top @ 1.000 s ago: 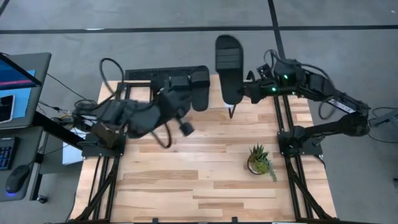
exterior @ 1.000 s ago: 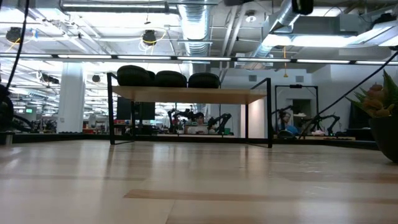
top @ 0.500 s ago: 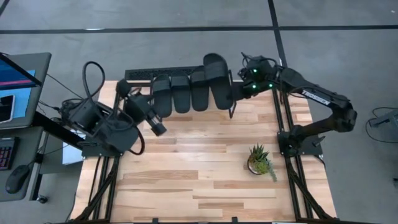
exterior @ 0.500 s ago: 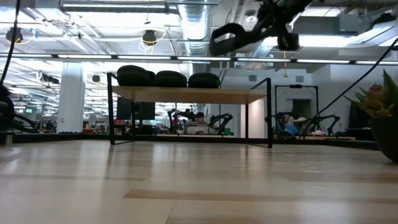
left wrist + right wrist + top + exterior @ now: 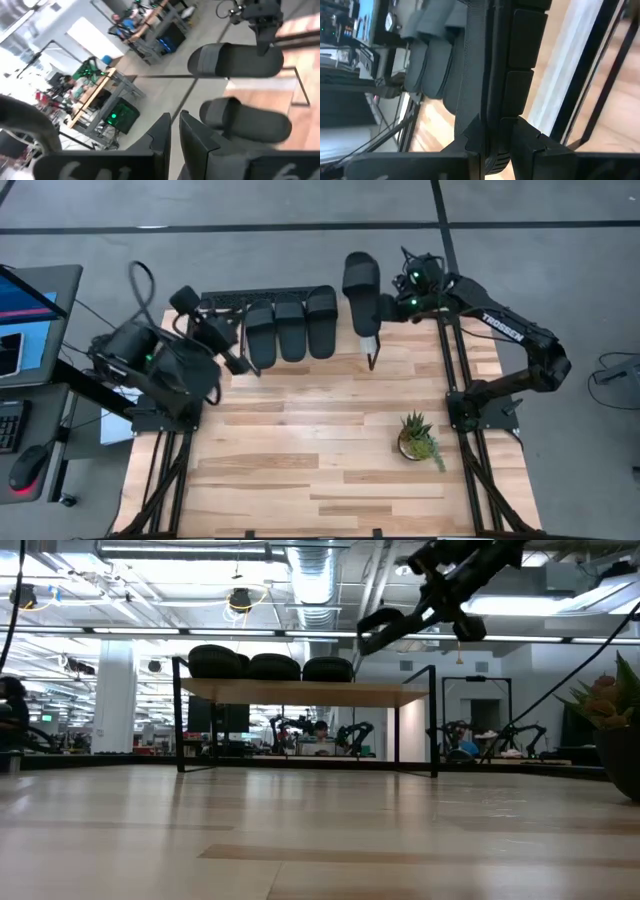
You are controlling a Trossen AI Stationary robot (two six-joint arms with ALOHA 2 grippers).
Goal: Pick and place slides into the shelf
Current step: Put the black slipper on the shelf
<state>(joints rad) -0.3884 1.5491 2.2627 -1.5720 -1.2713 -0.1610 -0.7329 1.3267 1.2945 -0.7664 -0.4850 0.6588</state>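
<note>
A fourth matte black rubbery slide sandal hangs in the air just above the right end of the low light-wood shelf with thin black legs, clamped at one edge by the right pincer. The other three matching black slides lie side by side on the shelf top, at the far edge of the pale plank bench. The left pincer hovers near the shelf's left end, its fingers nearly together and holding nothing. A small spiky green potted plant stands well apart, on the right of the bench
</note>
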